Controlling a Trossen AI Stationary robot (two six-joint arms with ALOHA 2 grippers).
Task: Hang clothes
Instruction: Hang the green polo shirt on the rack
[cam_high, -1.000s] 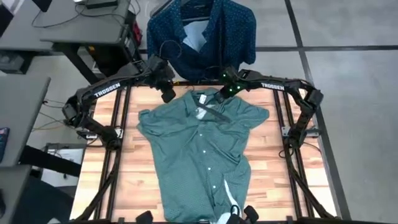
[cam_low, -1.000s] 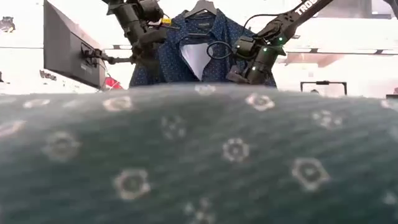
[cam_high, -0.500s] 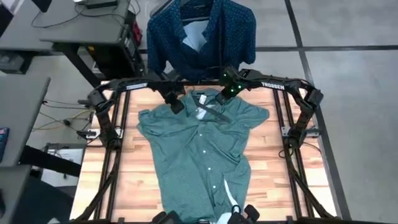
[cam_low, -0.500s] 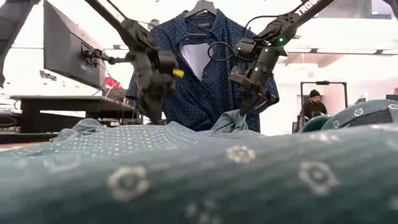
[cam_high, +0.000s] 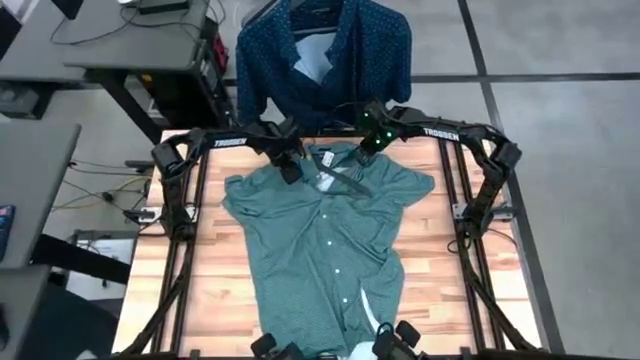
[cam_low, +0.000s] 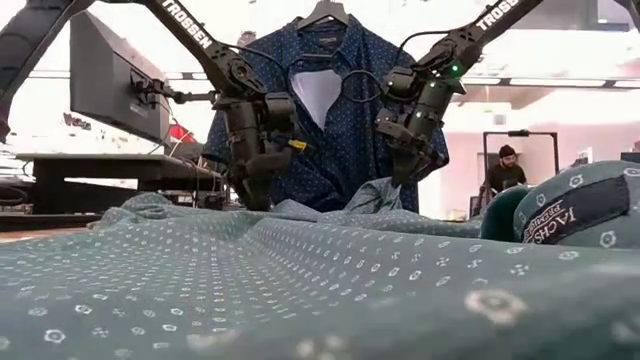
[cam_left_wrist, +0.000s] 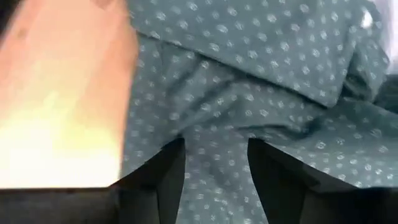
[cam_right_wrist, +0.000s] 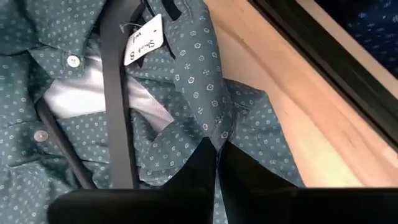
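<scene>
Teal-green button-up collared shirt with a small white print (cam_high: 325, 250) spread flat, front up, across the wooden slatted surface (cam_high: 222, 280), collar toward the far edge, hem draped off the near edge. Black plastic hanger (cam_right_wrist: 115, 93) lay tucked in the collar opening, beside a white paper tag (cam_right_wrist: 142, 40) and the white inner lining.

Right end effector (cam_high: 368, 150) down at the collar's right side, fingers drawn narrow and pinching a fold of the teal-green fabric, seen lifted into a small peak in the low view (cam_low: 385, 190). Left end effector (cam_high: 290, 172) lowered onto the collar's left shoulder area, fingers (cam_left_wrist: 163, 171) spread moderately apart with the printed cloth showing between them, nothing clamped.

Navy shirt with tiny white dots (cam_high: 325, 55) hung on its own hanger just beyond the far edge of the surface, front open, white lining showing; in the low view (cam_low: 345, 110) visible between the two arms.

Farther out: grey desks (cam_high: 110, 45) to the left, a dark monitor (cam_low: 110, 85), and a person in a dark top (cam_low: 503, 172) seated in the room behind.
</scene>
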